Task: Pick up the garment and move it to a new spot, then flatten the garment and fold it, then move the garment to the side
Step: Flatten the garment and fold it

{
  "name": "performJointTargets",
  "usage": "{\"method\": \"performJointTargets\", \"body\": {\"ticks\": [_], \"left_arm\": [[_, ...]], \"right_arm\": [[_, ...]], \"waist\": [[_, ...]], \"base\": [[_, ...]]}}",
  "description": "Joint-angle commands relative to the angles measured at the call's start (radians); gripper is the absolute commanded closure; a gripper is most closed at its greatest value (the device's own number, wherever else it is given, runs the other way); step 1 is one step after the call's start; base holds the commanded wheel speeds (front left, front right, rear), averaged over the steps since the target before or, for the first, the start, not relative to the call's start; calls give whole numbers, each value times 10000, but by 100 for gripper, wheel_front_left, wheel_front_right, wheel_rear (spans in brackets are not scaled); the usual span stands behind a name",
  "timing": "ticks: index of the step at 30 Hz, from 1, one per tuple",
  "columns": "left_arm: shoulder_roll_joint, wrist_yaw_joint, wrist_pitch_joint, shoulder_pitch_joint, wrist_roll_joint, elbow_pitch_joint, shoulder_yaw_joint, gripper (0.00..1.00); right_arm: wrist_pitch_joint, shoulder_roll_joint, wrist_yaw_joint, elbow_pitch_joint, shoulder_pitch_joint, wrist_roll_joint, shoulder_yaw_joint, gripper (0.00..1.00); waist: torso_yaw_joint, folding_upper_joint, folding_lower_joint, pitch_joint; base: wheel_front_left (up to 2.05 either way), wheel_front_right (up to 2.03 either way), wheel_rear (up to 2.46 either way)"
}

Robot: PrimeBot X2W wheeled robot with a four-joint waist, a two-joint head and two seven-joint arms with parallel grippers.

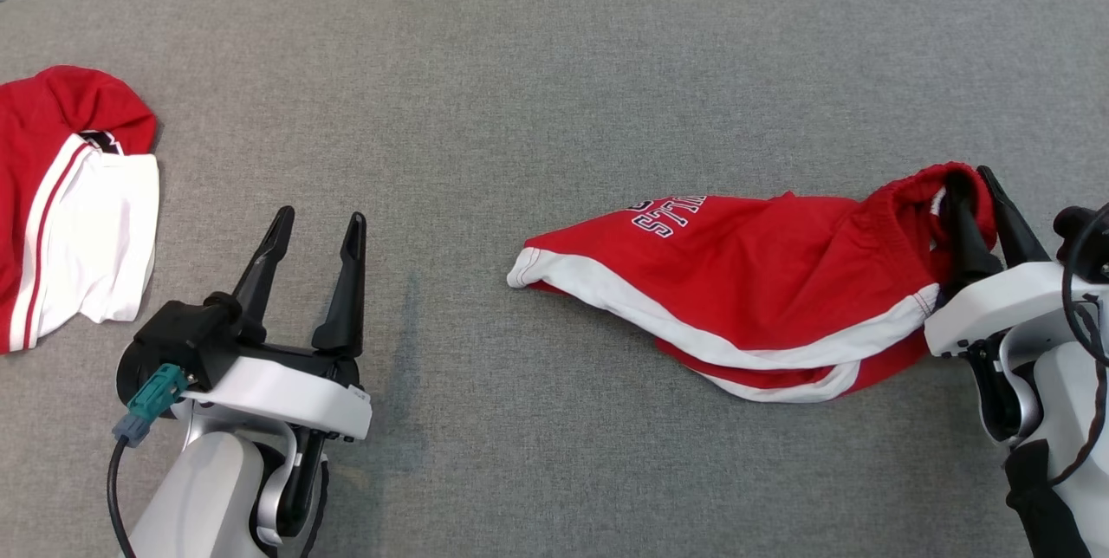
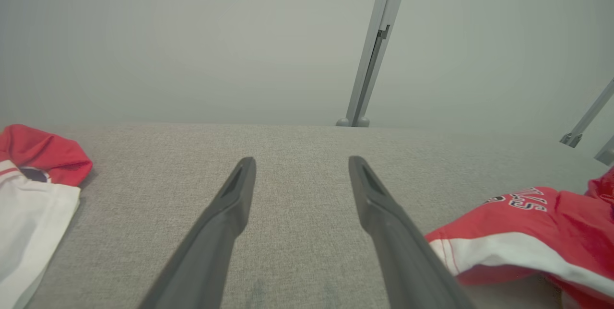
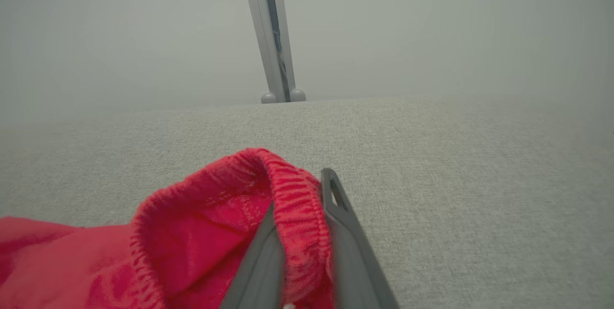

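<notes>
Head view first: the red shorts point(image 1: 745, 281) lie crumpled on the grey table point(image 1: 554, 64), right of the middle, with the white-trimmed leg pointing toward the centre. The right gripper point(image 1: 969, 181) is at their far right end and has the waistband pinched between its fingers. The left gripper point(image 1: 320, 216) is spread wide with nothing in it, well apart from the shorts. Another red and white garment point(image 1: 78, 203) is bunched up at the table's left edge.

Left wrist view: the left gripper point(image 2: 301, 160) points over bare table, shorts point(image 2: 527, 232) off to its right, the other garment point(image 2: 33, 179) to its left, and a grey post point(image 2: 374, 59) behind the table.

Right wrist view: the elastic waistband point(image 3: 297, 213) is wedged between the right gripper's point(image 3: 300, 189) fingers, and the rest of the shorts point(image 3: 201, 232) trails off to the left. Open table lies ahead.
</notes>
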Motion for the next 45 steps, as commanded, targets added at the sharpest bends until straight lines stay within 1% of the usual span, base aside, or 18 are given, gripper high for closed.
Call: {"method": "performJointTargets", "body": {"ticks": [1, 4, 8, 12, 17, 20, 21, 25, 32, 37, 45], "left_arm": [[16, -54, -45, -81, 72, 44, 55, 0], [28, -41, -64, 13, 70, 88, 92, 0], [43, 6, -78, 152, 57, 121, 112, 0], [81, 57, -87, 297, 9, 148, 136, 0], [138, 121, -56, 482, -40, 132, 130, 0], [214, 106, -24, 599, -103, 160, 141, 0], [214, 106, -24, 599, -103, 160, 141, 0], [225, 136, 6, 832, -129, 185, 102, 0], [256, 262, 88, 1261, -263, 122, 78, 0], [329, 299, 218, 1362, -307, -34, 44, 0], [427, 295, 448, 1188, -308, -227, -99, 0]], "right_arm": [[-121, -87, 2, 140, -101, 82, 93, 0], [-250, -94, 2, 233, 51, 252, 308, 0], [-337, -150, 2, -164, 490, 403, 391, 0], [-369, -127, 2, -895, 1046, 414, 278, 0], [-340, -2, 2, -2118, 1786, 208, 87, 0], [-45, 140, 2, -2899, 2264, 18, 16, 0], [-45, 140, 2, -2899, 2264, 18, 16, 0], [401, 353, 2, -3948, 3010, -316, -32, 0], [1100, 772, 2, -5289, 4327, -609, -178, 0], [1418, 976, 2, -5758, 4799, -700, -340, 0], [1628, 1095, 2, -6064, 4896, -832, -478, 0]], "waist": [[-39, 0, 0, -55], [-127, 0, 0, -206], [-255, 0, 0, -456], [-400, 0, 0, -723], [-512, 0, 0, -1018], [-546, 0, 0, -1172], [-546, 0, 0, -1172], [-570, 0, 0, -1433], [-677, 0, 0, -1817], [-739, 0, 0, -1837], [-774, 0, 0, -1690]], "base": [[0, 0, 0], [0, 0, 0], [0, 0, 0], [0, 0, 0], [0, 0, 0], [0, 0, 0], [0, 0, 0], [0, 0, 0], [0, 0, 0], [0, 0, 0], [0, 0, 0]]}}
